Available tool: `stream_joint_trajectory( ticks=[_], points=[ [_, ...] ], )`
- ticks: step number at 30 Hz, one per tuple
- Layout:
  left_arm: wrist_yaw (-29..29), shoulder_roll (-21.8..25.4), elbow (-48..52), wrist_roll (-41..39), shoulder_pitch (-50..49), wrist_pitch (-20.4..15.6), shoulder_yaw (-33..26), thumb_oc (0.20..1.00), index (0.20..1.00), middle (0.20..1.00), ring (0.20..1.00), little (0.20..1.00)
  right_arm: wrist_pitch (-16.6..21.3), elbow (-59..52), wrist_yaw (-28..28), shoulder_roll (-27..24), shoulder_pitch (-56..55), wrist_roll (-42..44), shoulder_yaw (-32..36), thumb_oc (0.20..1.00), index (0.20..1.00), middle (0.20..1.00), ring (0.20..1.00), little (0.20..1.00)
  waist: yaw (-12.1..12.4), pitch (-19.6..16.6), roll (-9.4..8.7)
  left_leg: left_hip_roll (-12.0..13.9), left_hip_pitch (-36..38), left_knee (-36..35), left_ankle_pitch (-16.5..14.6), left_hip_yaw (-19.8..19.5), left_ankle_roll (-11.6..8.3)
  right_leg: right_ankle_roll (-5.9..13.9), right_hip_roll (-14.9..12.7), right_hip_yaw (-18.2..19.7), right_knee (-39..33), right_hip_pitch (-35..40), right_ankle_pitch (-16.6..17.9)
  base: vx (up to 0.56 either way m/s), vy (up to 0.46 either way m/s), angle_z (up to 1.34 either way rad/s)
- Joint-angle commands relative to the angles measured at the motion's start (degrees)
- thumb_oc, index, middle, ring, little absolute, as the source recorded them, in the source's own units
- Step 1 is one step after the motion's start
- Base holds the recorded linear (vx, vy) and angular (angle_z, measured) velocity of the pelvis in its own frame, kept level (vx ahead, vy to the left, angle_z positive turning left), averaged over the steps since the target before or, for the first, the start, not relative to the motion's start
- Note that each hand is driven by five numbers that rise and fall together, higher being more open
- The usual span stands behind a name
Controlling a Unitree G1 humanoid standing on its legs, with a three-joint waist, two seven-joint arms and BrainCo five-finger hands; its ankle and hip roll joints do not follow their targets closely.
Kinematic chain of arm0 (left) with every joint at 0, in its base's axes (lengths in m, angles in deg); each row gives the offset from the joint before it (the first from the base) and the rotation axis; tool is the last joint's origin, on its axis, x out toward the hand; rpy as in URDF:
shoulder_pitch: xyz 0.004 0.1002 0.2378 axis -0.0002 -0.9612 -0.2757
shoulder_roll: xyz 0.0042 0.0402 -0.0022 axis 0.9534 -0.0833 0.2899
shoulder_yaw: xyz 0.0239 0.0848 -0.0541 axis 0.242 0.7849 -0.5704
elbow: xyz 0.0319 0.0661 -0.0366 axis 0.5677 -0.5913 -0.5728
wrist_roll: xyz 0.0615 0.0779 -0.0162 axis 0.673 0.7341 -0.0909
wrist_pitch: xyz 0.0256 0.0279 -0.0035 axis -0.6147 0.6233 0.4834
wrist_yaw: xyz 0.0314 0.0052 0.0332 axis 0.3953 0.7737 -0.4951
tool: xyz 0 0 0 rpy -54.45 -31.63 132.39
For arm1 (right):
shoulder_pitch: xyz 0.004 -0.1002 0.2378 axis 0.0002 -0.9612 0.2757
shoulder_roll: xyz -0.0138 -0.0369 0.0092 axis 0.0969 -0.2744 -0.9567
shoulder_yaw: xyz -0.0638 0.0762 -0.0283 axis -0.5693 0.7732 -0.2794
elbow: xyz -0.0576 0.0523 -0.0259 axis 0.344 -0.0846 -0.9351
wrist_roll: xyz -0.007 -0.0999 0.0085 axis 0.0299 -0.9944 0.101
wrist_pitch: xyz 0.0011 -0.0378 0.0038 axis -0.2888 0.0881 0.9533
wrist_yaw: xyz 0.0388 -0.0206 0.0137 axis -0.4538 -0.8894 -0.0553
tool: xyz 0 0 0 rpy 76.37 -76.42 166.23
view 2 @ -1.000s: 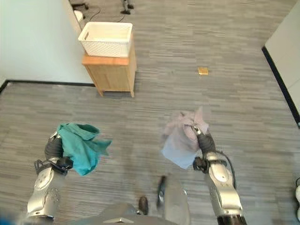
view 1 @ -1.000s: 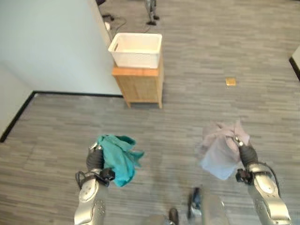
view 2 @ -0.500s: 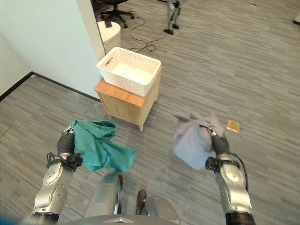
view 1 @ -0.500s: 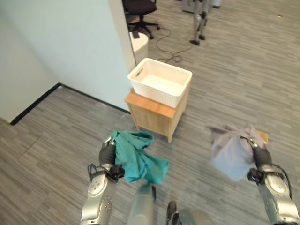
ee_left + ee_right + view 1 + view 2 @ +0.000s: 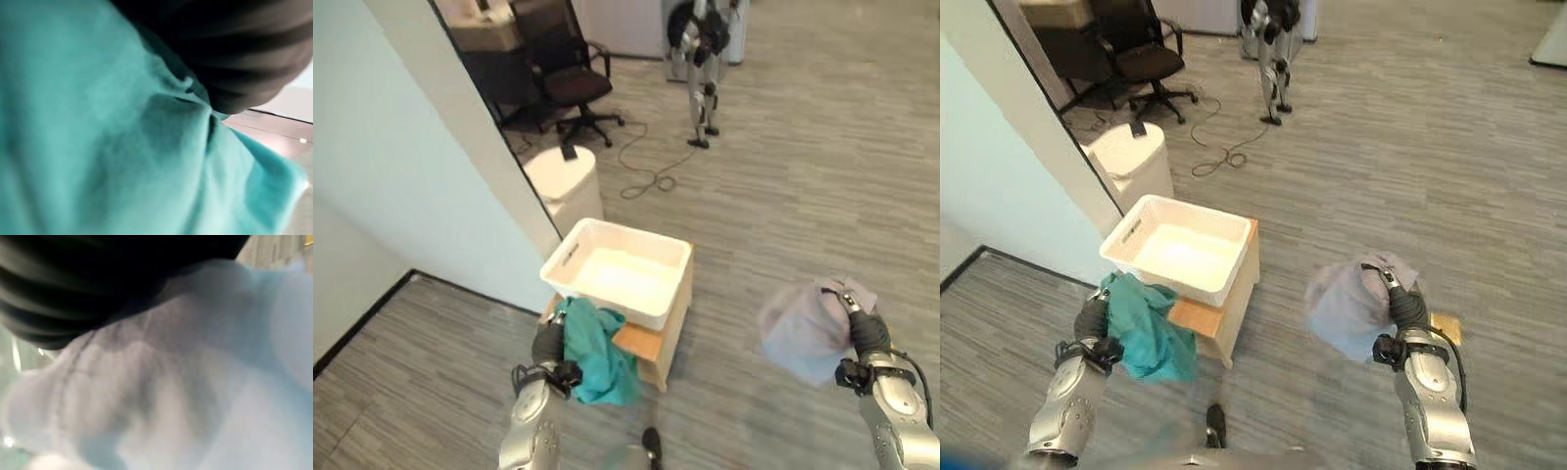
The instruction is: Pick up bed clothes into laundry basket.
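Nearest, over grey plank floor (image 5: 773,186), the left hand (image 5: 548,345) grips a crumpled teal cloth (image 5: 592,351) and the right hand (image 5: 1406,310) a bunched pale lilac cloth (image 5: 1351,305); cloth hides the fingers, though both garments hang gripped. Beyond, a white laundry basket (image 5: 617,270) sits empty on a small wooden table (image 5: 646,343), then a white bin (image 5: 565,183) and a black office chair (image 5: 563,83).
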Motion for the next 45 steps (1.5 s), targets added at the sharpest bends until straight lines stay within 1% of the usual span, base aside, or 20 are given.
stream_joint_trajectory(
  ticks=[1,2,3,4,5,6,7,9,10,13,15,16,18,20,22,24,33,37,44,45],
  points=[
    [-1.47,5.63,6.80,-1.92,0.83,-3.22,-2.80,0.200,0.200,0.200,0.200,0.200,4.16,-0.52,0.66,-1.85,4.85,-3.73,0.83,0.200,0.200,0.200,0.200,0.200,2.31,0.79,-3.39,-0.41,3.38,-5.74,0.48,-3.05,-4.02,0.02,-3.48,4.06,9.58,-2.58,4.52,0.08,0.072,0.11],
    [-1.47,5.62,6.80,-1.93,0.89,-3.21,-2.84,0.200,0.200,0.200,0.200,0.200,4.17,-0.49,0.66,-1.85,4.94,-3.75,0.82,0.200,0.200,0.200,0.200,0.200,2.38,0.79,-3.27,-0.25,3.26,-5.84,0.75,-2.97,-4.01,-0.06,-3.31,4.13,9.51,-2.79,4.80,0.17,0.046,0.37],
    [-0.78,5.73,6.79,-2.18,1.35,-3.19,-2.24,0.200,0.200,0.200,0.200,0.200,3.90,-0.94,0.50,-1.79,4.73,-3.65,1.87,0.200,0.200,0.200,0.200,0.200,1.08,1.50,-2.77,-0.35,5.62,-7.46,0.40,-5.13,-3.69,-1.23,-0.23,7.89,10.73,-7.06,4.63,0.18,-0.004,0.28],
    [-0.46,6.04,7.07,-2.12,1.50,-3.28,-2.02,0.200,0.200,0.200,0.200,0.200,4.28,-1.39,1.04,-1.67,4.77,-3.50,2.93,0.200,0.200,0.200,0.200,0.200,0.51,1.71,-2.53,-0.37,6.12,-7.69,0.25,-6.26,-3.87,-1.80,0.71,9.89,8.49,-8.95,4.22,0.21,-0.008,0.72],
    [-0.45,6.05,7.07,-2.13,1.53,-3.27,-1.96,0.200,0.200,0.200,0.200,0.200,4.27,-1.43,1.05,-1.66,4.73,-3.50,3.01,0.200,0.200,0.200,0.200,0.200,0.48,1.64,-2.46,-0.30,6.20,-7.80,0.11,-6.40,-3.95,-1.85,0.77,9.77,8.45,-8.86,4.04,0.21,-0.073,0.59],
    [-0.24,6.32,7.11,-2.30,1.72,-3.16,-1.46,0.200,0.200,0.200,0.200,0.200,4.74,-1.82,1.90,-1.28,4.60,-2.68,3.91,0.200,0.200,0.200,0.200,0.200,-0.41,2.02,-2.59,-0.56,7.12,-7.78,-0.55,-8.50,-4.07,-2.17,1.23,11.05,4.30,-9.62,3.76,0.25,-0.115,0.82],
    [0.08,6.44,6.14,-2.78,2.78,-2.97,-0.14,0.200,0.200,0.200,0.200,0.200,5.10,-0.78,2.82,-1.97,4.65,-1.85,5.29,0.200,0.200,0.200,0.200,0.200,-2.06,2.08,-3.20,-1.43,8.16,-8.22,-1.03,-11.82,-4.22,-2.18,4.25,18.06,-2.66,-10.25,3.69,0.32,-0.121,0.57],
    [-0.17,6.83,5.61,-1.01,2.95,-2.08,0.05,0.200,0.200,0.200,0.200,0.200,6.08,-0.90,4.71,-3.77,4.91,-2.64,8.34,0.200,0.200,0.200,0.200,0.200,-2.67,2.21,-4.06,-2.02,8.77,-8.02,-2.30,-14.03,-4.27,-1.49,5.79,21.89,-5.84,-8.89,4.05,0.21,-0.093,1.80],
    [0.93,6.91,6.20,-2.15,2.79,-2.17,0.48,0.200,0.200,0.200,0.200,0.200,4.12,-1.23,3.30,-4.00,3.91,-3.14,7.94,0.200,0.200,0.200,0.200,0.200,-2.60,1.84,-4.18,-2.12,8.46,-7.74,-2.17,-15.72,-4.30,-1.14,5.91,23.31,-6.43,-7.58,3.86,0.12,-0.089,1.92],
    [1.89,5.95,5.90,-2.63,2.25,-3.06,0.69,0.200,0.200,0.200,0.200,0.200,5.04,-1.29,1.68,-7.34,6.26,-2.55,8.29,0.200,0.200,0.200,0.200,0.200,-1.81,0.84,-4.99,-2.46,8.48,-8.02,-1.71,-16.44,-4.40,-1.16,4.80,21.68,-10.05,-5.95,5.94,0.07,-0.093,0.72],
    [2.64,4.70,6.59,-4.61,0.14,-2.74,2.15,0.200,0.200,0.200,0.200,0.200,5.64,3.97,1.59,-15.81,12.55,-2.08,6.16,0.200,0.200,0.200,0.200,0.200,0.61,-0.77,-5.64,-2.12,8.31,-8.24,-1.32,-17.88,-4.76,-1.86,4.96,18.87,-12.70,-3.39,6.13,0.11,-0.150,0.24],
    [2.63,4.57,6.65,-4.62,0.09,-2.72,2.08,0.200,0.200,0.200,0.200,0.200,5.80,4.30,1.58,-16.05,12.80,-1.98,5.97,0.200,0.200,0.200,0.200,0.200,0.45,-0.75,-5.53,-2.10,8.35,-8.28,-1.31,-17.94,-4.77,-1.87,4.97,18.80,-12.75,-3.32,6.13,0.09,-0.101,0.16],
    [3.25,4.66,7.17,-5.05,-1.22,-2.43,2.93,0.200,0.200,0.200,0.200,0.200,5.42,6.00,0.80,-20.80,15.54,-2.42,4.06,0.200,0.200,0.200,0.200,0.200,1.43,-0.80,-5.78,-2.06,8.21,-8.12,-1.15,-18.85,-4.91,-2.25,5.12,17.89,-12.69,-2.89,5.92,0.05,-0.064,0.31],
    [3.81,4.83,6.77,-5.78,-2.35,-2.20,3.78,0.200,0.200,0.200,0.200,0.200,4.94,7.33,-0.56,-24.74,18.68,-1.80,1.44,0.200,0.200,0.200,0.200,0.200,2.30,-0.98,-6.10,-2.01,8.11,-8.16,-0.94,-19.87,-5.19,-2.72,5.23,17.19,-12.89,-2.35,5.52,0.06,-0.086,0.31],
    [4.30,5.39,6.97,-6.99,-3.99,-1.95,5.23,0.200,0.200,0.200,0.200,0.200,4.81,10.05,-1.48,-31.42,25.96,-1.73,-4.36,0.200,0.200,0.200,0.200,0.200,3.89,-1.34,-6.36,-2.13,7.71,-8.11,-0.67,-22.30,-5.63,-3.26,5.32,15.53,-13.36,-1.44,4.94,0.09,-0.097,0.41],
    [4.12,5.79,7.28,-7.55,-4.73,-2.14,6.32,0.200,0.200,0.200,0.200,0.200,4.90,12.84,-1.64,-34.16,31.29,-0.29,-8.65,0.200,0.200,0.200,0.200,0.200,5.01,-1.46,-6.52,-2.26,7.52,-8.26,-0.33,-23.72,-5.87,-3.34,5.33,14.22,-13.74,-0.79,4.83,0.06,-0.057,0.50],
    [3.17,6.36,7.23,-9.17,-6.55,-1.87,7.56,0.200,0.200,0.200,0.200,0.200,4.26,18.20,-0.89,-36.67,43.76,-0.33,-19.31,0.200,0.200,0.200,0.200,0.200,8.15,-0.99,-7.25,-2.45,7.28,-8.90,-0.10,-26.55,-6.21,-3.54,5.17,10.89,-14.83,0.63,4.27,0.05,-0.020,0.22],
    [2.63,6.87,7.66,-9.52,-7.09,-1.73,7.34,0.200,0.200,0.200,0.200,0.200,2.87,19.46,-1.25,-37.21,48.83,-4.44,-25.02,0.200,0.200,0.200,0.200,0.200,9.26,-0.50,-7.26,-2.70,6.56,-9.40,0.29,-27.40,-6.25,-3.47,4.94,9.93,-15.19,0.48,4.21,0.02,0.005,0.06],
    [2.63,6.88,8.54,-9.86,-7.64,-1.86,7.09,0.200,0.200,0.200,0.200,0.200,1.24,20.12,-5.24,-31.72,49.00,-6.00,-30.95,0.200,0.200,0.200,0.200,0.200,10.60,0.49,-6.52,-3.28,5.61,-10.10,0.95,-28.14,-5.96,-3.44,4.63,9.24,-15.41,-0.27,4.23,0.03,0.026,0.07],
    [2.63,6.78,8.16,-9.77,-7.22,-1.82,7.26,0.200,0.200,0.200,0.200,0.200,0.68,20.63,-6.82,-29.54,47.72,-7.58,-32.39,0.200,0.200,0.200,0.200,0.200,10.95,0.79,-6.18,-3.45,5.26,-10.46,1.22,-28.38,-5.99,-3.42,4.63,8.93,-15.61,-0.47,4.21,0.02,0.033,0.11]
  ],
)
